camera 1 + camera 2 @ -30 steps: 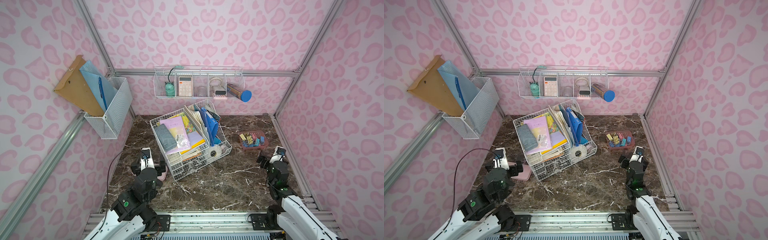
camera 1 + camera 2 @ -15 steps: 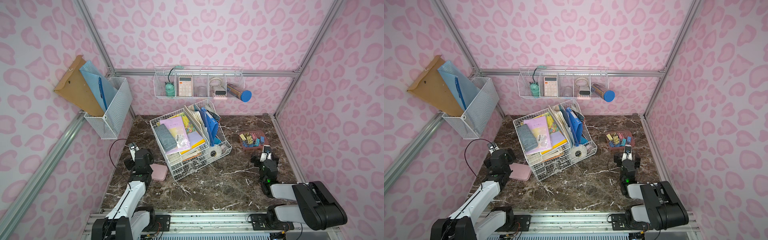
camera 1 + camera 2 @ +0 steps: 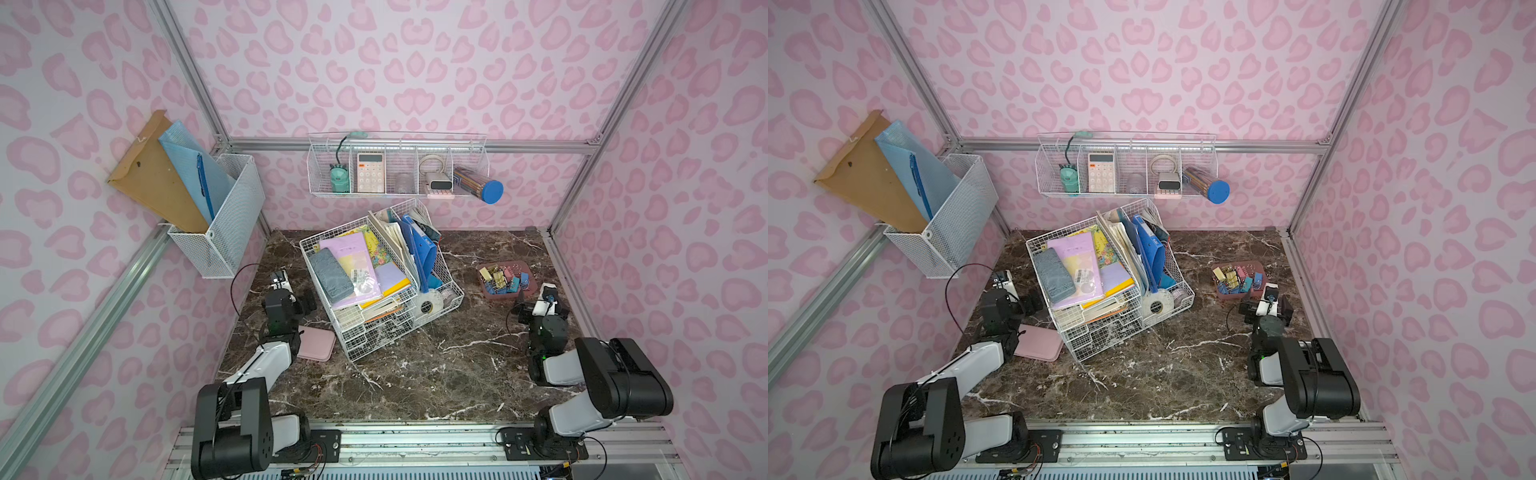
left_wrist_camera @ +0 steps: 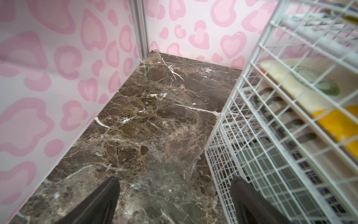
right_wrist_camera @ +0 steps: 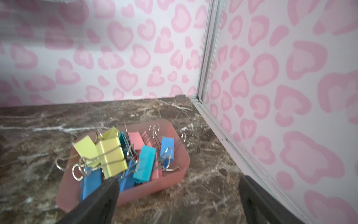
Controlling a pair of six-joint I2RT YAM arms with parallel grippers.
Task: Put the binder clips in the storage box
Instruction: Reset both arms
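Note:
The storage box (image 3: 524,266) (image 3: 1255,266) is a shallow dusty-pink tray at the right back of the marble table. Several binder clips (image 3: 500,279) (image 3: 1236,279) in yellow, blue, teal and pink lie heaped inside it. In the right wrist view the clips (image 5: 112,155) fill the storage box (image 5: 174,174). My right gripper (image 3: 540,301) (image 3: 1264,305) (image 5: 178,179) is open and empty just in front of the box. One fingertip overlaps the box's near corner. My left gripper (image 3: 291,291) (image 3: 1009,295) (image 4: 174,180) is open over bare marble by the left wall.
A white wire desk organiser (image 3: 451,286) (image 3: 1183,286) (image 4: 251,120) full of papers and folders sits mid-table, close beside my left gripper. A flat pale-pink case (image 3: 318,343) (image 3: 1038,343) lies at its front left. Wire baskets hang on the back wall (image 3: 397,191) and left wall (image 3: 224,232).
Both arms have swung forward, their elbows moving toward the front rail. The left gripper has come down, and both grippers have edged a little farther back on the table.

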